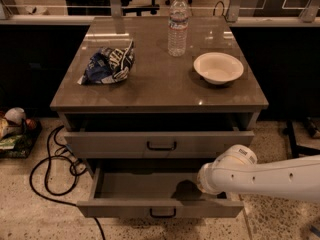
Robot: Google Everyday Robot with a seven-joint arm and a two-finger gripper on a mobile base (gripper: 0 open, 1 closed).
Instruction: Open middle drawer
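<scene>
The middle drawer point(150, 207) is pulled far out of the cabinet. Its plain grey inside point(140, 185) shows, and its black bar handle point(162, 213) sits on the front near the bottom edge of the view. Above it the uppermost drawer point(115, 144), with its own black handle point(161, 146), stands slightly open. The lowest drawer is out of view. My white arm point(260, 176) reaches in from the right. My gripper point(187, 190) is a white shape at the arm's end, over the right part of the open middle drawer.
On the cabinet top point(160, 91) lie a crumpled blue chip bag point(109, 64), a water bottle point(177, 25) and a white bowl point(218, 67). A black cable point(47, 176) loops on the floor at the left, next to some clutter point(14, 129).
</scene>
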